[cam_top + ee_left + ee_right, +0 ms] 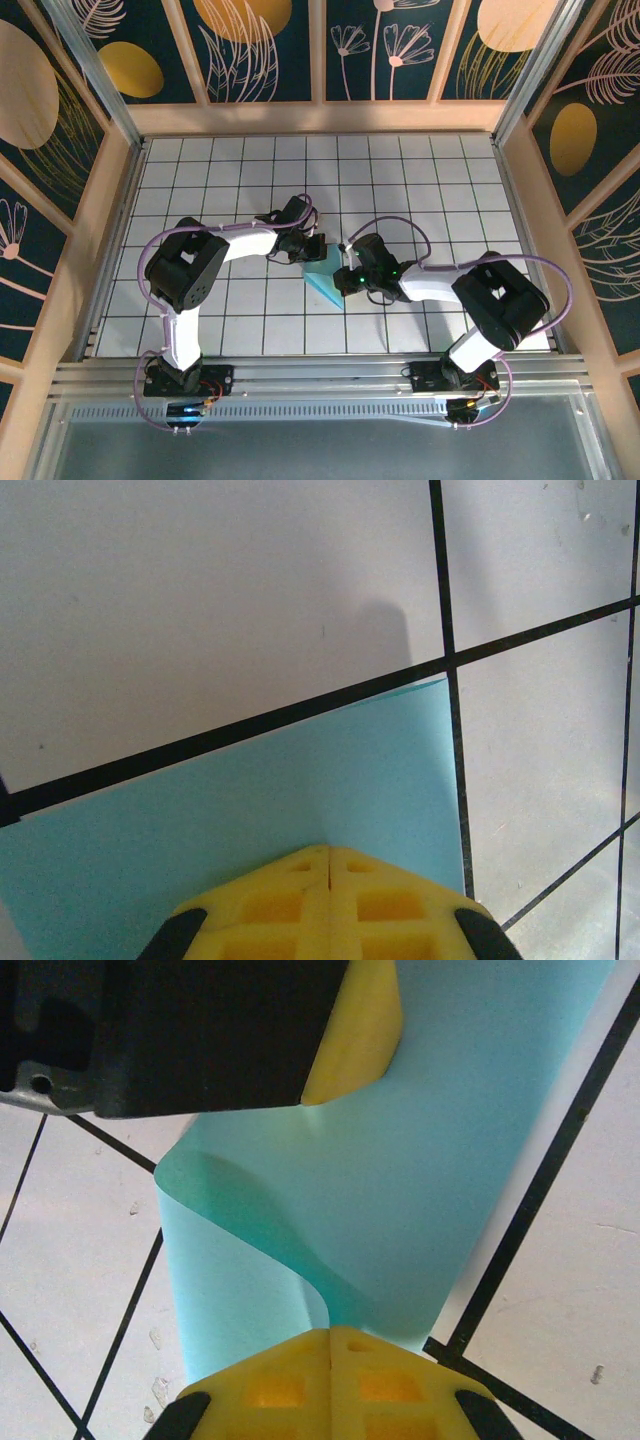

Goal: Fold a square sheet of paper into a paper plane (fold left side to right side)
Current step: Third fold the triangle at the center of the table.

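Left gripper (pixel 328 855): closed, tips pressing on the square sheet of paper (pixel 350 770).
Right gripper (pixel 330 1335): closed against the sheet's bulging fold.
Next: probably flatten the bulge slowly, keeping the sheet's edges aligned.

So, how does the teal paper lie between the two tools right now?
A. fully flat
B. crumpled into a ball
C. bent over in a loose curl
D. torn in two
C: the right wrist view shows the sheet of paper bowing over in a soft loop ahead of the right tool.
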`<state>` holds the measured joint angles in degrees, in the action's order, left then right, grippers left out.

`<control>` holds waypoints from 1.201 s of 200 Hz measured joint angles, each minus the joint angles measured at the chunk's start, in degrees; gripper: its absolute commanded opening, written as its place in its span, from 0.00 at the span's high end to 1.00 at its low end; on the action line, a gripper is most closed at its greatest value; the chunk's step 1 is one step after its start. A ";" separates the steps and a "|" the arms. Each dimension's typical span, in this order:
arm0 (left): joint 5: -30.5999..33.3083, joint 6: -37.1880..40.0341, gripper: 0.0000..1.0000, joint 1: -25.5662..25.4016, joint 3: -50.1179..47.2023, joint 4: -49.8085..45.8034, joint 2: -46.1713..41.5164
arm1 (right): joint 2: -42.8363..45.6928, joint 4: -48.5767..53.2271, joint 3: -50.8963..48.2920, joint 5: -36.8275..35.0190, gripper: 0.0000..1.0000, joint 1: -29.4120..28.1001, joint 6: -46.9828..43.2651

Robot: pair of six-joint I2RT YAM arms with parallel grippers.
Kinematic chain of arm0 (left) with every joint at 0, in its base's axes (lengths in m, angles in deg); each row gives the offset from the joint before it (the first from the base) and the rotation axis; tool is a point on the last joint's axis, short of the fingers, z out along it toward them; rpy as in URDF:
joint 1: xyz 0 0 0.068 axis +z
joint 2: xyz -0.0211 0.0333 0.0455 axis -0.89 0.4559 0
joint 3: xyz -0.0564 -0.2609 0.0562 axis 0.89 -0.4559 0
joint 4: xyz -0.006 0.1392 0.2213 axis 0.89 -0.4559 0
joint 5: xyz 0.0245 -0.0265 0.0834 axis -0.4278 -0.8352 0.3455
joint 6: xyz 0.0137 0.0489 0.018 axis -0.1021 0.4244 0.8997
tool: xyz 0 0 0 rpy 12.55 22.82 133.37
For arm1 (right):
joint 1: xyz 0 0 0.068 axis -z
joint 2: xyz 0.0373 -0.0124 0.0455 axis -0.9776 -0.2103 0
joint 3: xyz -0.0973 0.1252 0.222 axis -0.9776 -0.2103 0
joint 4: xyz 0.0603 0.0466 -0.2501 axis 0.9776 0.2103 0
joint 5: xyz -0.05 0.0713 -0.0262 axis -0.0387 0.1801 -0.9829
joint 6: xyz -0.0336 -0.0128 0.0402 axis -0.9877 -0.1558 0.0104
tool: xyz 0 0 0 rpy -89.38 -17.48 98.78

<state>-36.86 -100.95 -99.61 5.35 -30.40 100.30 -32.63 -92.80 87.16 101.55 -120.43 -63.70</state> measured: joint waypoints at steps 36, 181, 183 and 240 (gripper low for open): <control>0.00 0.00 1.00 0.00 0.00 0.02 0.00 | -0.31 0.02 0.24 0.02 1.00 0.02 -0.04; 2.34 -0.02 0.85 0.46 1.46 -2.38 -0.39 | -2.03 -0.37 0.37 0.31 1.00 0.07 -1.07; 2.40 -0.07 0.85 0.55 1.53 -2.45 -0.44 | -2.03 -0.37 0.37 0.31 1.00 0.07 -1.07; 5.35 -0.39 0.93 6.14 0.17 -2.91 -10.29 | -2.21 -0.72 0.35 0.68 1.00 0.11 -1.07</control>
<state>-31.50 -101.35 -93.47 5.52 -33.31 90.01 -34.84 -93.52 87.51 102.23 -120.32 -64.78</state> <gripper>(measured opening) 0.101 0.052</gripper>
